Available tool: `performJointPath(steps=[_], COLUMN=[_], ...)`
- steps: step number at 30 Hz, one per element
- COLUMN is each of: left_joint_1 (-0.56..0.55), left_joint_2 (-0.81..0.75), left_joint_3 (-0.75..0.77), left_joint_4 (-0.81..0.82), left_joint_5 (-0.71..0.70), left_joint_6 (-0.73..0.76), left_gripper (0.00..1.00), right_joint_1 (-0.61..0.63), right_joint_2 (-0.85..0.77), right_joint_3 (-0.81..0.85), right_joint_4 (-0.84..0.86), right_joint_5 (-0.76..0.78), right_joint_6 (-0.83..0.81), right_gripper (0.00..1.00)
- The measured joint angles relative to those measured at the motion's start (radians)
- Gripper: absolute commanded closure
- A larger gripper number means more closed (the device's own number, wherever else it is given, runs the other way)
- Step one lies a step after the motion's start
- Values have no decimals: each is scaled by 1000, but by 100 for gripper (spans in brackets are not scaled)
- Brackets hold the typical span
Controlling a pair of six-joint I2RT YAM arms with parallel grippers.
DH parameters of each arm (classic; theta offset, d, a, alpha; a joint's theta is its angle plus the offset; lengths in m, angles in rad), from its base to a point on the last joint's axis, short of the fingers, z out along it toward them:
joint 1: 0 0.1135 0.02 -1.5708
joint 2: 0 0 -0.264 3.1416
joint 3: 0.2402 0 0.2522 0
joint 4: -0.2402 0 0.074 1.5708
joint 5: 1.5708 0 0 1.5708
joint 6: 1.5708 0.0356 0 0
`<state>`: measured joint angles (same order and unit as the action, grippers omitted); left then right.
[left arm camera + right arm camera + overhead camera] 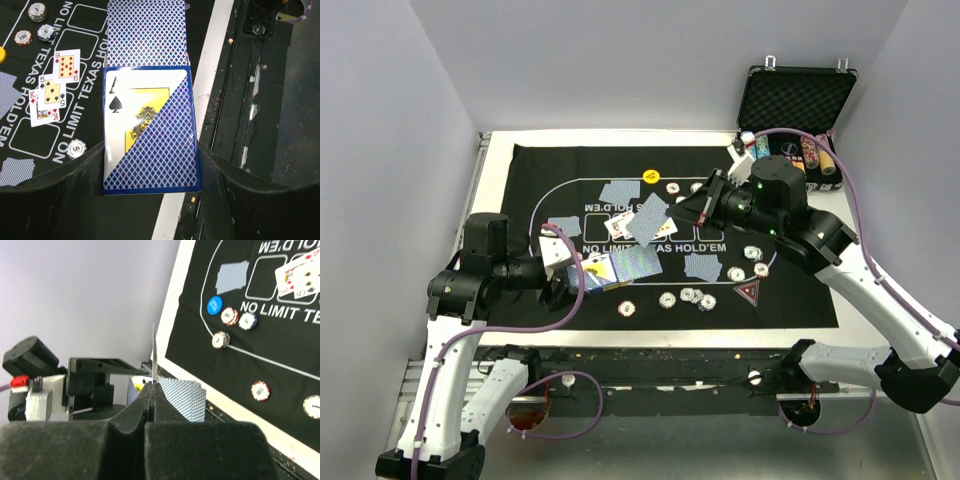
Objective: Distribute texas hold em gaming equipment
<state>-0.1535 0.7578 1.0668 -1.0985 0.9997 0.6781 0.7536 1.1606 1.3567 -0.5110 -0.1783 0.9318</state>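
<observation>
Currently the left hand (pixel 150 160) is clenching around the boxed deck (pixel 150 125) at lower centre of its wrist view, with blue-backed cards protruding from the open end toward the top of the frame. Judgement: any tilt could be sliding those loose cards out, and the counter (pixel 209 75) edge is lying just beside them on the right. Right hand (pixel 150 395) is pinching a single card (pixel 153 347) edge-on, gripping only its lower margin. Such a thin bite could be letting it flex, twist or slip free, landing face-up or off its spot. It is hovering over the face-up cards (pixel 50 90) at the centre of the black felt mat (pixel 790 290), so a drop is risking shifting them. Poker chips (pixel 690 296) are sitting along the lower part of the mat; a low sweep could be scattering them.

Room: plain pale walls (pixel 620 60) are enclosing three sides. White counter is carrying the mat, lying flat. Open foam-lined case (pixel 795 100) is standing at upper right.
</observation>
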Motion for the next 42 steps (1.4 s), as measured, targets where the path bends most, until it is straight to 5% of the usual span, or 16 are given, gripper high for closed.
performJointPath(steps=[12,19,42], left_joint_1=[0,0,0], left_joint_2=[-2,-2,-5], left_joint_3=[0,0,0], left_joint_4=[0,0,0], left_joint_5=[0,0,0], left_joint_6=[0,0,0], left_gripper=[80,80,80], right_joint_1=[-282,-438,-500], right_joint_2=[80,186,637], right_joint_3=[-5,-153,-255], right_joint_4=[50,187,353], right_joint_5=[-137,-209,-121], right_joint_6=[2,5,-60], right_gripper=[99,99,99])
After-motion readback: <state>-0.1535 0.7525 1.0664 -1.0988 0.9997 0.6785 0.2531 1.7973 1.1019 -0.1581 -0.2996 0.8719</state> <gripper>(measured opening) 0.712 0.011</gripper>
